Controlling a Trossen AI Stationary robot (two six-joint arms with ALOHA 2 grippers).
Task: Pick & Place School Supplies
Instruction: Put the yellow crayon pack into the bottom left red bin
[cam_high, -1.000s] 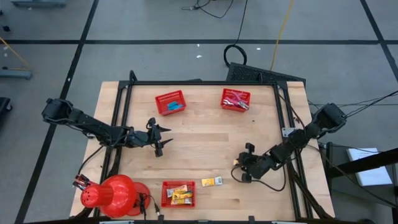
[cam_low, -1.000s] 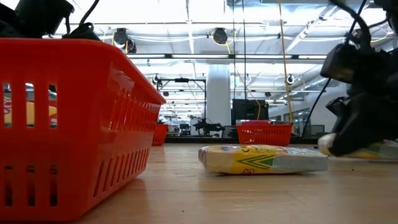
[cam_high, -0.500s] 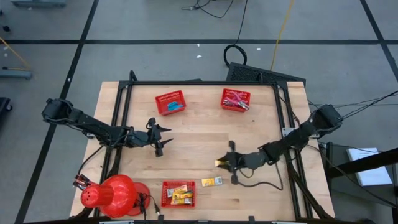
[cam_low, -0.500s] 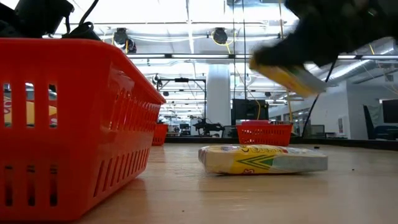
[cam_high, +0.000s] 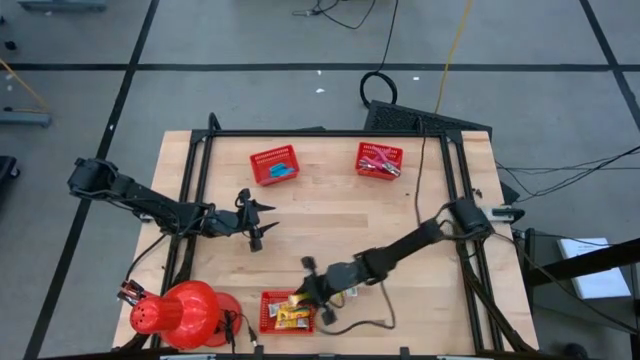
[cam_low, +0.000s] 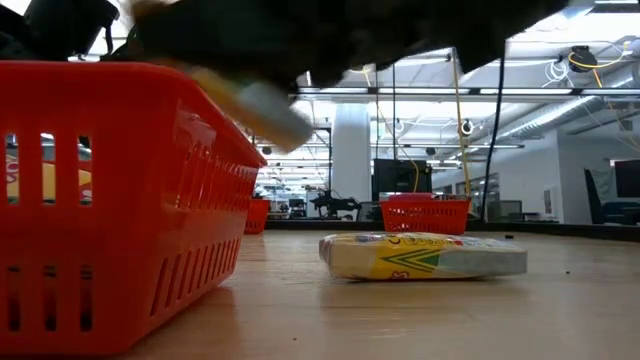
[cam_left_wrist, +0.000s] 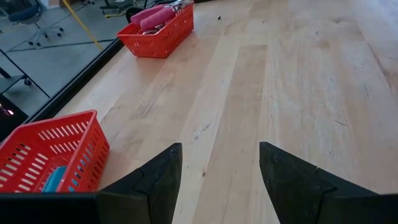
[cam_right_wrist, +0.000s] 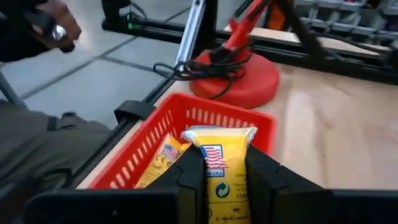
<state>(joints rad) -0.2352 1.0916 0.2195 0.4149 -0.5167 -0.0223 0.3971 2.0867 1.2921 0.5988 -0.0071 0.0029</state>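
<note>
Reaching across the wooden table (cam_high: 330, 215), the right gripper (cam_high: 305, 297) is hanging over the red basket (cam_high: 268, 300) at the near edge, its two fingers clamped on a yellow packet (cam_right_wrist: 217, 177). In the right wrist view the packet is showing as a flat yellow rectangle with a pale end facing the basket, a small flag print and a round green mark on its face, and the dark fingers (cam_right_wrist: 191, 171) are pressing on its two long sides. It is sitting above the basket's rim, not yet inside. More yellow packets (cam_high: 290, 318) are lying in that basket already, and another packet (cam_low: 425, 254) is lying flat on the table just beside it, yellow with green lettering and a whitish end.

The left gripper (cam_left_wrist: 217, 165) is waiting well apart over the left-middle of the table, fingers spread and holding nothing. Near the far edge, one red basket (cam_high: 273, 165) is holding a light-blue block (cam_high: 283, 171), and a second far basket (cam_high: 379, 159) is holding pink-handled tools (cam_high: 378, 160). A big red dome (cam_high: 175, 314) is standing at the near left corner. In the right wrist view a person's hand (cam_right_wrist: 53, 22) is showing beyond the table.
</note>
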